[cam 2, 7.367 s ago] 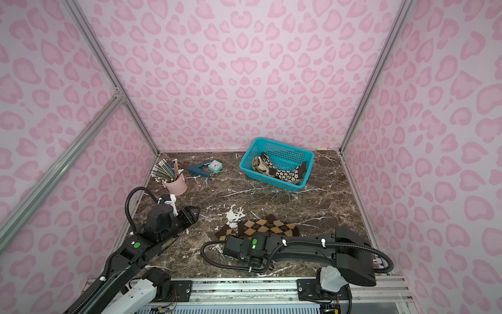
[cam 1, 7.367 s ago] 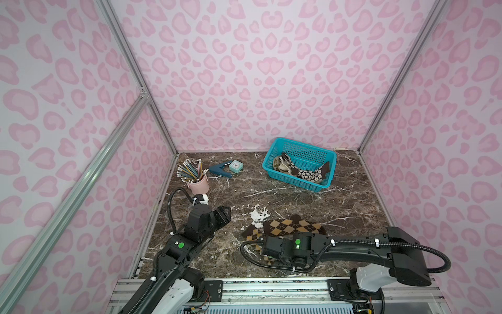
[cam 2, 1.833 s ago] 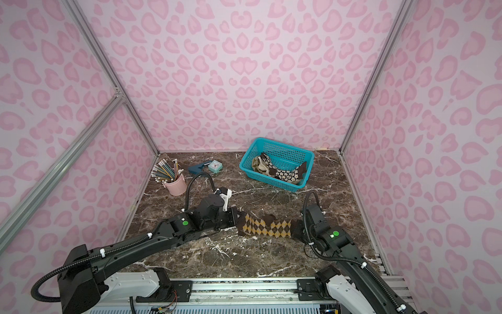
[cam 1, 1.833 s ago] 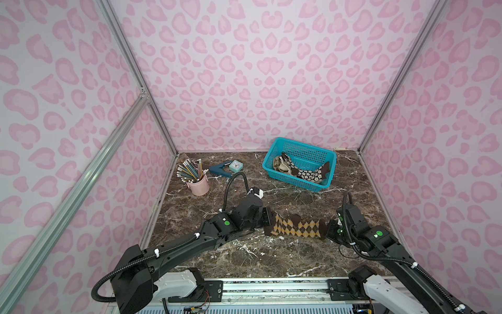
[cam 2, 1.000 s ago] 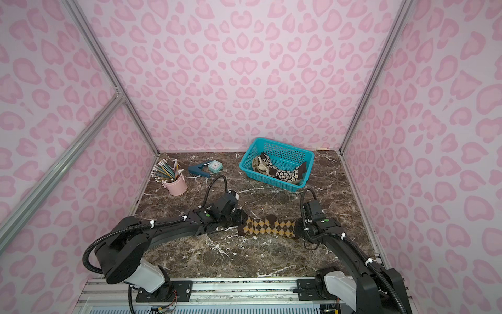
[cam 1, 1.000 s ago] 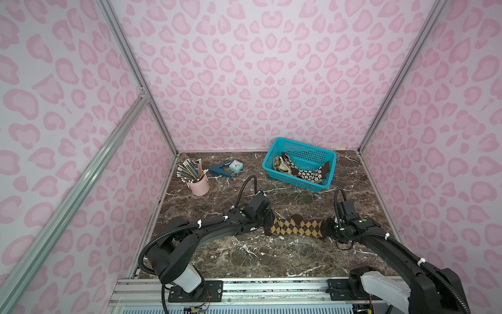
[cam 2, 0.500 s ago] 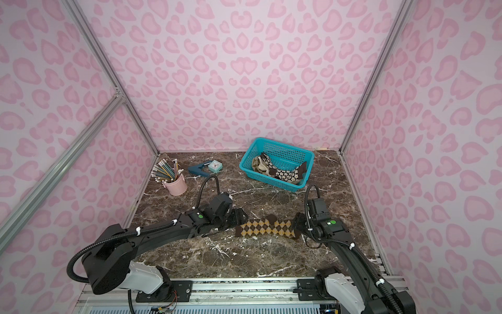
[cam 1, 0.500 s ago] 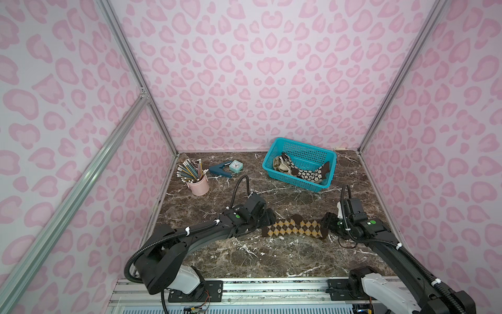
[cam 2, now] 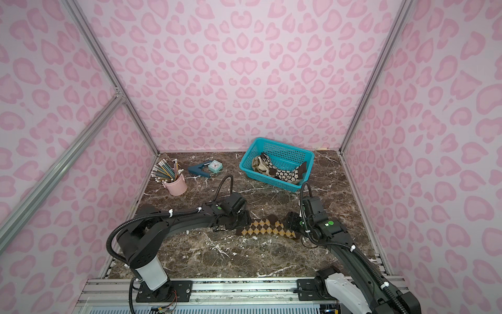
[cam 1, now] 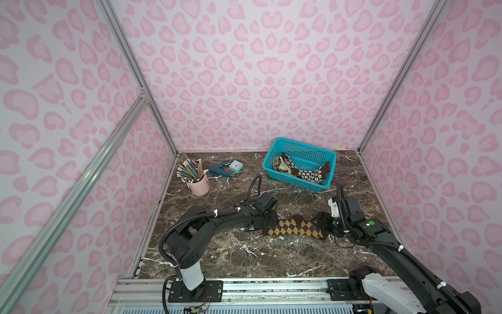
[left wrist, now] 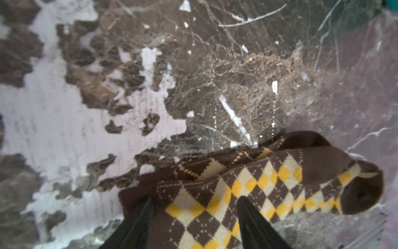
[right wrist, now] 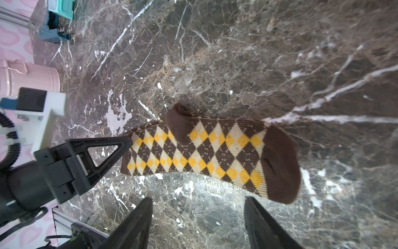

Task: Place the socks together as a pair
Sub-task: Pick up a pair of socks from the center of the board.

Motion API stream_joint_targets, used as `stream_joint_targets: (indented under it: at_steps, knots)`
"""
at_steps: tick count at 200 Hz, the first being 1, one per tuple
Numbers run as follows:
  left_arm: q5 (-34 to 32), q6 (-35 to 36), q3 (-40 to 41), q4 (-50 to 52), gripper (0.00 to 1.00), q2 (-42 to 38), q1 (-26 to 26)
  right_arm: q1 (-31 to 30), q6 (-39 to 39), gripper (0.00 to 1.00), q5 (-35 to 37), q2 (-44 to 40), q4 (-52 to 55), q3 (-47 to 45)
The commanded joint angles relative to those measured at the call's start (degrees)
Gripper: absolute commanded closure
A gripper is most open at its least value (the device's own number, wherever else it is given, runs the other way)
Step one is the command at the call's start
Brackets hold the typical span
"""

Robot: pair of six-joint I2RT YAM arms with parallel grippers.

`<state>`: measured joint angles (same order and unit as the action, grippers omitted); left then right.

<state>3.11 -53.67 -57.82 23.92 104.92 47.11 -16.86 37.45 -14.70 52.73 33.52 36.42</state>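
Note:
Two brown, cream and yellow argyle socks (cam 1: 294, 228) (cam 2: 267, 227) lie one on the other, flat on the marble table, between my two grippers. In the left wrist view the lower sock's edge shows beside the upper sock (left wrist: 247, 183). My left gripper (cam 1: 267, 221) (left wrist: 195, 199) is open, its fingers astride the cuff end. At the toe end my right gripper (cam 1: 323, 221) (right wrist: 198, 198) is open too, with only bare marble between its fingers and the socks (right wrist: 204, 151) just ahead. More socks, dark brown with cream flowers (cam 1: 307, 172), lie in the basket.
A teal basket (cam 1: 298, 144) stands at the back right. At the back left are a pink cup of pencils (cam 1: 198, 186), a blue stapler (cam 1: 220, 171) and a small teal clock (cam 1: 235, 165). Pink patterned walls close in three sides.
About two seconds ago the argyle socks already lay between both grippers; they still rest flat on the table. Both arms have stayed at the socks' ends.

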Motion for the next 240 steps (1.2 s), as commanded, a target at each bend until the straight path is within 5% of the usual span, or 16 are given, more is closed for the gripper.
stream_joint_targets:
  at_steps: [1, 57, 104, 139, 164, 186, 240]
  knots:
    - [-1.0, 3.8, -0.4, 3.8, 0.41, 3.5, 0.9, 0.0, -0.5, 0.29, -0.5, -0.4, -0.9, 1.5]
    - [-4.0, 9.3, -2.5, 7.8, 0.71, 8.1, 1.6, -0.1, -0.5, 0.3, -0.9, -1.3, -2.2, -0.3]
    - [-10.2, 17.7, -11.2, 13.1, 0.75, 12.6, 1.6, 0.4, 0.3, 0.31, 7.4, 1.7, 0.8, -0.9]
    - [-9.2, 19.9, -15.4, 10.8, 0.66, 12.9, 1.8, 1.5, -1.1, 0.39, 10.8, 10.3, -2.3, 0.4]
    - [-9.1, 18.5, -19.0, 9.7, 0.43, 10.9, 1.8, 2.3, -2.0, 0.61, 12.8, 16.5, -4.4, 1.4]
    - [-9.3, 16.0, -18.5, 9.0, 0.33, 6.0, 0.8, 3.2, -1.7, 0.7, 12.9, 19.1, -8.1, -0.1]
    - [-8.7, 13.9, -14.2, 10.1, 0.22, -9.0, -3.6, -2.1, 4.0, 0.75, 8.5, 17.5, -9.7, -7.0]
